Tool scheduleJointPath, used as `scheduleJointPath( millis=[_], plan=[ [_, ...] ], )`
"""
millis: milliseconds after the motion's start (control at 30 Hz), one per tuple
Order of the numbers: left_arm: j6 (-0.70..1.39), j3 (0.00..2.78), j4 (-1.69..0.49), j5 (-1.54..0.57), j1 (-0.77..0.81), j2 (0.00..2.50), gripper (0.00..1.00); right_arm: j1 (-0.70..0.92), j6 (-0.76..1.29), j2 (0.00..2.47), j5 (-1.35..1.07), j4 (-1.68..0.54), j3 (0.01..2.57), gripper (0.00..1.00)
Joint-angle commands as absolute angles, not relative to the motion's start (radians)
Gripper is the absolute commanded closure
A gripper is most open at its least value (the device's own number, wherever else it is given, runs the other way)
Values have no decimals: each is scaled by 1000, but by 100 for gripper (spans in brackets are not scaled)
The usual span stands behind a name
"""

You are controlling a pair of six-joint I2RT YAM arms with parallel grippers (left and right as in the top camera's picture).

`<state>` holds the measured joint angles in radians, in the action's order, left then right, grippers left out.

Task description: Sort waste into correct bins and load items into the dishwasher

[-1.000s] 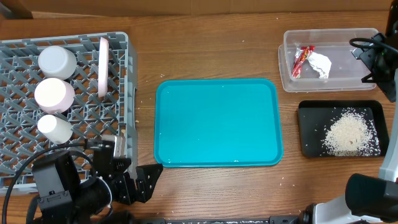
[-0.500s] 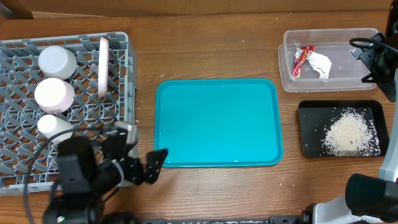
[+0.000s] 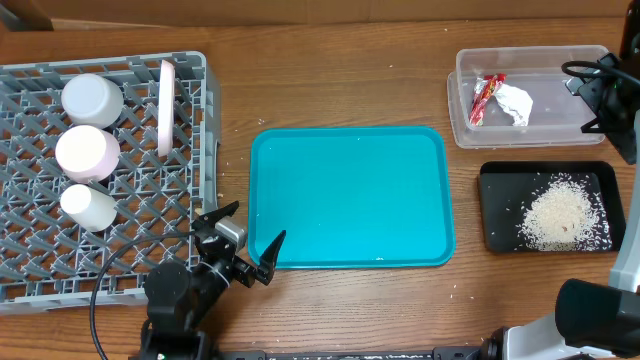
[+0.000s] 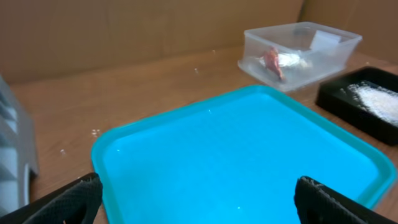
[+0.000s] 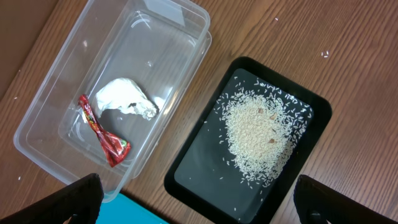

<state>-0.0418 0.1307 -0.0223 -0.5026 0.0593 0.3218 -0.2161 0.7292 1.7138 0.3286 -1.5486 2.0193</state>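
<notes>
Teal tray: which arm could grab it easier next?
Probably left. The left fingers are open beside the teal tray's near corner. The right fingers are open too, but above the clear tub and black tray, off to one side.

overhead: straight down, whole table (image 3: 350, 80) | left wrist: low, across teal tray (image 4: 236, 155) | right wrist: down; all share clear tub (image 5: 155, 56)

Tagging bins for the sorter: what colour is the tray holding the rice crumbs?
Black: the shallow tray with the rice crumbs shows best in the right wrist view.
</notes>
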Motion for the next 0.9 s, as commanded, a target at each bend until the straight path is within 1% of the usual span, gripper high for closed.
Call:
scheduleJointPath(
  millis=[0,67,200,300,467,600,867],
  plan=[
    [-17,45,71,-412,65,252,0,-218,730,1708,343,-1547,2022,0],
    [40,7,119,-350,61,218,0,-218,730,1708,343,-1547,2022,0],
    [144,5,107,-237,36,159,0,-218,730,1708,343,-1547,2022,0],
    [142,5,93,-200,17,121,0,-218,730,1708,343,-1547,2022,0],
    [141,5,-74,-138,7,38,0,-218,730,1708,343,-1547,2022,0],
    [101,5,-71,-110,7,3,0,-218,730,1708,343,-1547,2022,0],
    [101,5,-70,-102,7,3,0,-218,730,1708,343,-1547,2022,0]
  ],
)
